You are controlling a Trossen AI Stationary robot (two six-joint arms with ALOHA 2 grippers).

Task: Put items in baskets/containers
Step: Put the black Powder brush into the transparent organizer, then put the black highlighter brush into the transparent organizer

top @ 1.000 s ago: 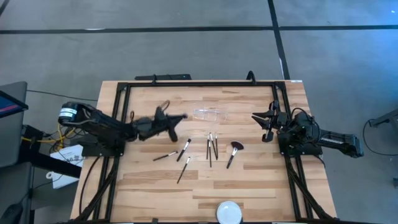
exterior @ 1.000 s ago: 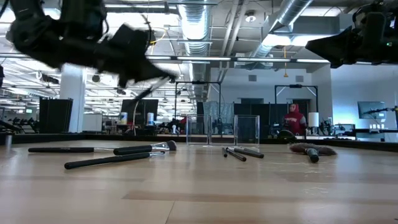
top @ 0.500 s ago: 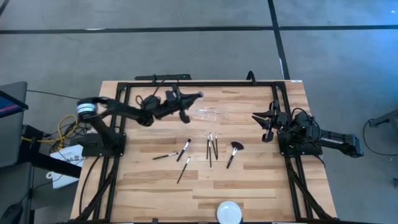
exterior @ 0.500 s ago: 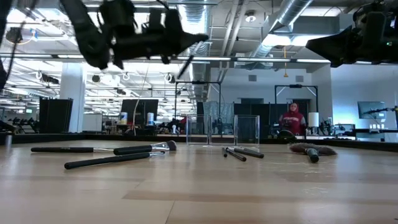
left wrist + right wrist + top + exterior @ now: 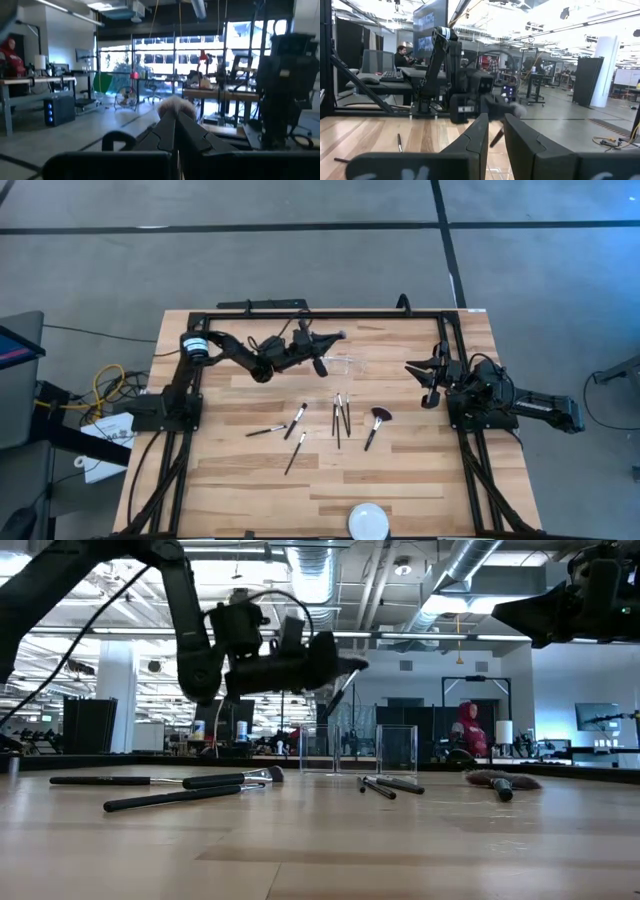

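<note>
We log one makeup brush (image 5: 333,338) clamped in the left gripper (image 5: 316,346) fingers, above the clear container (image 5: 340,364), upper centre. Seven brushes (image 5: 338,418) remain on the counter (image 5: 400,470). Right gripper (image 5: 432,380) idle at right edge, fingers slightly parted, empty.

Light wooden table (image 5: 230,480) framed by black rails. On it are laid a clear plastic container (image 5: 340,364), several slim makeup brushes (image 5: 339,418) near the middle, a fan-headed brush (image 5: 376,424) beside them, and a white round disc (image 5: 367,521) at the near edge.
</note>
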